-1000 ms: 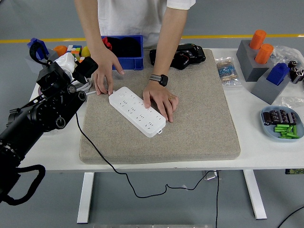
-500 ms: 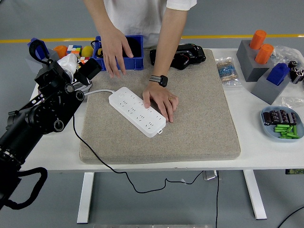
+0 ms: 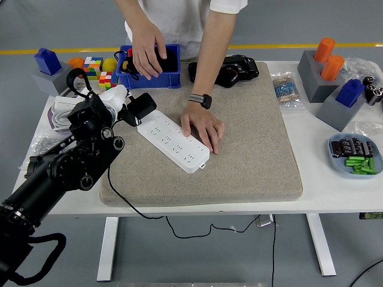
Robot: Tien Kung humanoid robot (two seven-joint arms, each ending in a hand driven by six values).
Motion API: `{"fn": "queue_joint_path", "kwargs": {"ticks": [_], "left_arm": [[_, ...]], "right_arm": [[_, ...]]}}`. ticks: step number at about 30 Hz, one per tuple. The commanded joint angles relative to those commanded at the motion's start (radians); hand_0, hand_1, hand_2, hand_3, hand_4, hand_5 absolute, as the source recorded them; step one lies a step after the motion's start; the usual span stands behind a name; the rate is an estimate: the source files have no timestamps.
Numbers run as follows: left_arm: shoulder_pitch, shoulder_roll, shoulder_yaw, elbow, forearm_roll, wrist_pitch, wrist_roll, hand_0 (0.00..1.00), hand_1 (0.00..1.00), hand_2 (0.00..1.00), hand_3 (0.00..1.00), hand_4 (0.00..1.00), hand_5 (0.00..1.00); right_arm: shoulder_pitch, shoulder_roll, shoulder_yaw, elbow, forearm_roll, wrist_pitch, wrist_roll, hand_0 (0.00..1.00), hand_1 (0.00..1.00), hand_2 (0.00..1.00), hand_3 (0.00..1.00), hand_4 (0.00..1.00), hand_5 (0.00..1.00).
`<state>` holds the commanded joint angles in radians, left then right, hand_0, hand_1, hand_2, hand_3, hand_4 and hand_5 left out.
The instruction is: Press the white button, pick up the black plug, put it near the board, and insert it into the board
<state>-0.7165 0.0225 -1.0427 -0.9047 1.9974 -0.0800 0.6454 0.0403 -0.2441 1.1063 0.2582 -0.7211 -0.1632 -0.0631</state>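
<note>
The left hand (image 3: 119, 107) has the black plug (image 3: 142, 106) held in its fingers and hangs just above the far-left end of the white power strip (image 3: 173, 140), which lies slantwise on the grey mat (image 3: 251, 155) on the counter (image 3: 335, 185). The plug's thin black cord (image 3: 122, 197) runs down off the mat and over the counter's front edge. The plug looks light and rigid, a hard plastic body that should not give under a firm squeeze; its smooth sides could slip, so the best hold is across the two flat faces of the body, well clear of the prongs, with the cord left free behind. The cord is limp and may tug the plug sideways as it drags. The strip is light too and would slide when pushed on, but a person's hand (image 3: 203, 127) lies flat on it, while their other hand (image 3: 146, 55) reaches into the blue bin (image 3: 170, 81). The right arm is not in view.
</note>
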Motion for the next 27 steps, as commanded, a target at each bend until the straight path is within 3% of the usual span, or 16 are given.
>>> {"fn": "queue_joint_path", "kwargs": {"ticks": [10,17,22,27], "left_arm": [[0.049,0.020,-0.012,-0.077,0.005,-0.027,0.000,0.068,0.131,0.204,0.533,0.470,0.002],[0.076,0.020,0.002,-0.121,0.001,-0.048,0.000,0.067,0.130,0.204,0.533,0.470,0.002],[0.083,0.016,0.015,-0.109,-0.008,-0.053,0.000,0.066,0.128,0.204,0.534,0.469,0.002],[0.062,0.011,0.026,-0.056,-0.003,-0.052,0.000,0.066,0.127,0.203,0.534,0.469,0.002]], "right_arm": [[-0.005,0.000,0.001,-0.003,-0.001,0.000,-0.001,0.634,0.549,0.530,0.531,0.639,0.306],[-0.004,0.000,0.004,-0.001,-0.002,-0.001,0.000,0.634,0.549,0.531,0.534,0.640,0.306],[-0.004,-0.001,0.001,-0.001,-0.003,-0.001,0.000,0.633,0.549,0.532,0.533,0.640,0.306],[-0.002,-0.002,-0.001,-0.002,-0.003,-0.001,0.000,0.631,0.549,0.531,0.532,0.640,0.305]]}}
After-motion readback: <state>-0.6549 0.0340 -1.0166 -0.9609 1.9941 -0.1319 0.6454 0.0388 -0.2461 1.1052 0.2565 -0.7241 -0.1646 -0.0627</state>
